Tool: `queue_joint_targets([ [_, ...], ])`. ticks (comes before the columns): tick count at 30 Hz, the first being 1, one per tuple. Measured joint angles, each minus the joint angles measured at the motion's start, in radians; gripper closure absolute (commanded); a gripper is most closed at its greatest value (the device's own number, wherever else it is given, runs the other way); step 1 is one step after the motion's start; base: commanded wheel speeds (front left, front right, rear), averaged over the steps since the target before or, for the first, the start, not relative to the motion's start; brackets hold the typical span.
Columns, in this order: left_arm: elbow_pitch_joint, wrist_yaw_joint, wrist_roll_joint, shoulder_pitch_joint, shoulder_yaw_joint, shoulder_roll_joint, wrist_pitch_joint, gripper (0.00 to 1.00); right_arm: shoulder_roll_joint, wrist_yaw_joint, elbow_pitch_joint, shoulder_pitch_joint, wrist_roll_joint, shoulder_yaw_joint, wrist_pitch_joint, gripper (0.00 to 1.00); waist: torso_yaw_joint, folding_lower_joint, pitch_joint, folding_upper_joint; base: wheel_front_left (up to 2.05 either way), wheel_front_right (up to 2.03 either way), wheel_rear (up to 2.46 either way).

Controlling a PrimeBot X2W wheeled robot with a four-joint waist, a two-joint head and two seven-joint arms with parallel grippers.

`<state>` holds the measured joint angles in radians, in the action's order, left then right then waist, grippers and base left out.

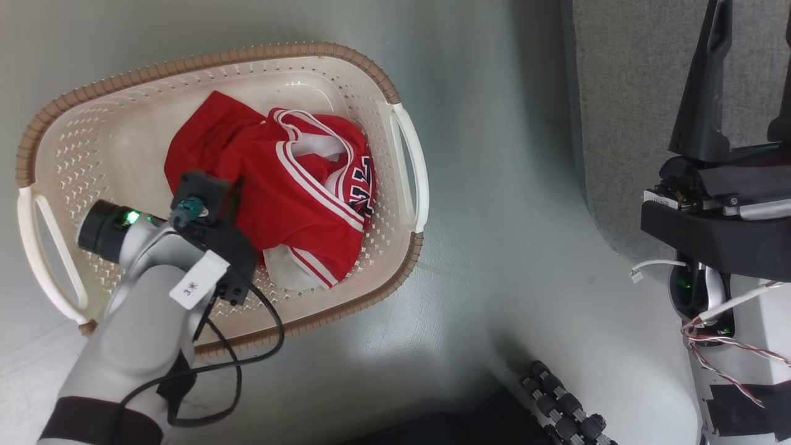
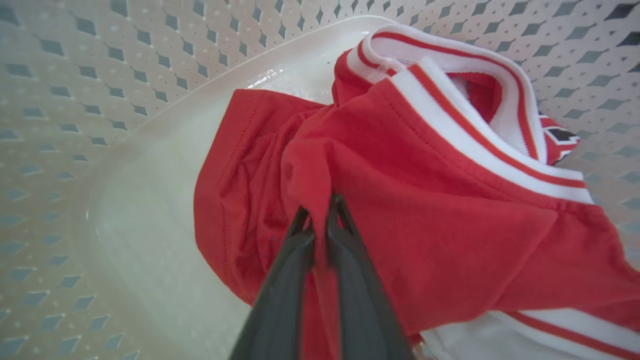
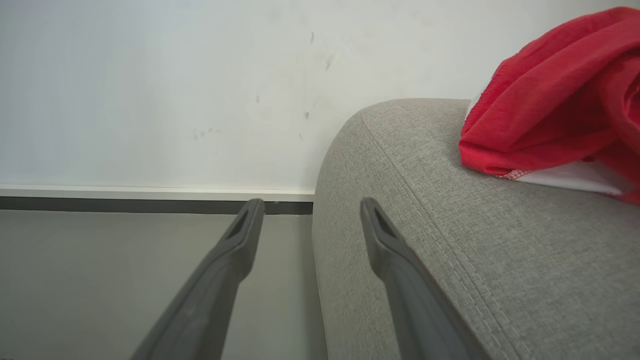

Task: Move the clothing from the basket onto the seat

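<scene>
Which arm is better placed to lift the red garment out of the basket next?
Left. The left gripper is down in the basket, fingers pinched on a fold of the red garment. The right gripper hangs open beside the sofa, away from the basket, holding nothing.

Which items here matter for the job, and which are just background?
Job: red clothing, pinched by left hand; basket; sofa; red garment on sofa; right hand, open.
Background: wall; floor.
</scene>
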<state>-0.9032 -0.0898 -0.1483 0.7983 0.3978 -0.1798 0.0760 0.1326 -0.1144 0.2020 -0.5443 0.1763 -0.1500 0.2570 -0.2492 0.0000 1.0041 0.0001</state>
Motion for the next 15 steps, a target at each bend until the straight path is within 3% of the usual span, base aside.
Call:
queue_joint_targets([
  [15,0.010,-0.026,-0.042,-0.006,0.008,0.050,0.156,1.00,-0.016,0.018,-0.126,0.000,-0.001,0.003,0.000,0.00,0.022,0.0000,-0.085,0.0000,0.00,0.00,0.00],
])
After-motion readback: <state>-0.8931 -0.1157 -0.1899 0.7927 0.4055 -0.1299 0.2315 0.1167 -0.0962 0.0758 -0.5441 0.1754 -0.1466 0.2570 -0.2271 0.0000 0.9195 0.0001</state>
